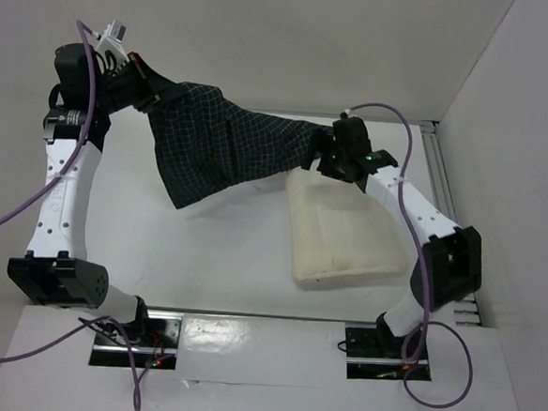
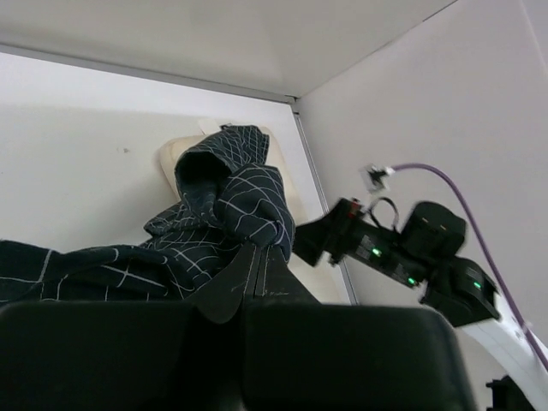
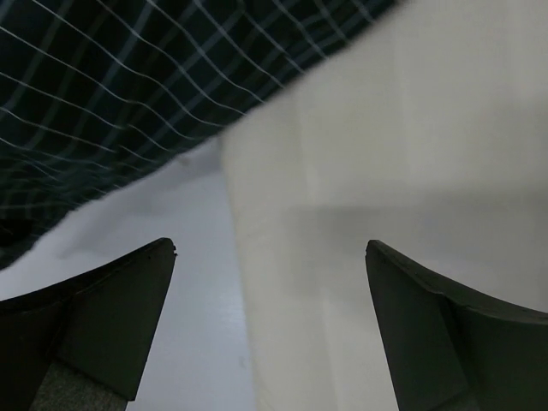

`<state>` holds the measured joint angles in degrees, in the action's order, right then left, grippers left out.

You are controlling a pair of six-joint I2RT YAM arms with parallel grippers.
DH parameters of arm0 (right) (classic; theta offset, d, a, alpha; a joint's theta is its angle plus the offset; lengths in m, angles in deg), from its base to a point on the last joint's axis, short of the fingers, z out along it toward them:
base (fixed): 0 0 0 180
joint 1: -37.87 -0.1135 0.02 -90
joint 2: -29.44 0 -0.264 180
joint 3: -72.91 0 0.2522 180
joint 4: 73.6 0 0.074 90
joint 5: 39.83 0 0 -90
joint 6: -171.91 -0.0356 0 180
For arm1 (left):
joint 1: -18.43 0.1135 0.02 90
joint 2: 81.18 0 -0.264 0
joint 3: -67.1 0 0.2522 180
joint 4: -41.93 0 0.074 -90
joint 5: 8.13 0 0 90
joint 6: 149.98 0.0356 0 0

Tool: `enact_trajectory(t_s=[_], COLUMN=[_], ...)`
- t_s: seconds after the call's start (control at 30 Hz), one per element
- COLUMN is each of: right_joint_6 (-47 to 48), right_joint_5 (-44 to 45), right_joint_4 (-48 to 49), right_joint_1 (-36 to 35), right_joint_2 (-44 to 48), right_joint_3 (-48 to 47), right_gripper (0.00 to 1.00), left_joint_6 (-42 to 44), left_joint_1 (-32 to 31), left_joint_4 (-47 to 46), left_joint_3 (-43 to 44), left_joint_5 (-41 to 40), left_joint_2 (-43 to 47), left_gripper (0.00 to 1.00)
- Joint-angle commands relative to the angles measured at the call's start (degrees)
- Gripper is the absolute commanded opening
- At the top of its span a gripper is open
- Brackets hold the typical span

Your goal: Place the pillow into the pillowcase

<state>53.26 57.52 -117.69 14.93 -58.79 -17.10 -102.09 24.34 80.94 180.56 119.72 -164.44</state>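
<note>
White tabletop lay under me, boxed by pale walls. My left gripper, raised at ten o'clock, was clenched on one end of the pillowcase, which draped from it toward three o'clock. My right gripper hung with fingers spread wide, grasping nothing, over the far corner of the pillow, which lay flat at four o'clock.

The left arm and right arm have white tube-like links with small dark screw holes; the joints are chunky black blocks; a purple cable runs along each arm; small green lights glow on the right wrist; the right gripper has dark, wedge-shaped jaws; each base sits on a shiny metal plate.
</note>
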Motion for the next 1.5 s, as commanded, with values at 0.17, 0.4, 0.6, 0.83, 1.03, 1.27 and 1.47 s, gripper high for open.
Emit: enact_trajectory(t_s=[0.17,0.4,0.6,0.83,1.03,1.27,1.47], right_joint_6=[-10.72,-19.87,-17.77,-12.49,-11.17,-10.56,-3.1], right_joint_5=[-31.48,-34.33,-38.56,-38.81,-39.35,-42.33,-36.28], right_joint_4=[23.45,35.42,32.45,25.32,21.99,10.66,8.18], right_joint_1=[4.04,3.35,-2.37,-7.03,-7.03,-0.37,2.37], right_joint_2=[-14.33,-23.73,-35.43,-40.18,-40.88,-54.57,-38.39], right_joint_3=[-6.63,-12.32,-31.29,-56.44,-56.47,-64.99,-46.21], right_gripper=[1.0,1.0,0.0,0.0,0.0,0.22,0.81], left_joint_6=[0.45,0.97,0.97,3.0,4.84,-3.06,-3.33], left_joint_1=[0.33,0.33,1.03,11.64,12.98,2.91,-8.28], left_joint_4=[-1.26,-1.26,-0.48,4.98,7.35,-5.99,-7.85], left_joint_3=[-1.95,-4.34,-1.19,14.64,7.47,-28.3,-37.39], left_joint_5=[3.11,3.11,1.1,0.21,2.23,8.2,2.77], left_joint_2=[6.27,7.59,7.59,4.07,7.75,16.47,17.79], left_gripper=[0.0,0.0,0.0,0.0,0.0,0.0,0.0])
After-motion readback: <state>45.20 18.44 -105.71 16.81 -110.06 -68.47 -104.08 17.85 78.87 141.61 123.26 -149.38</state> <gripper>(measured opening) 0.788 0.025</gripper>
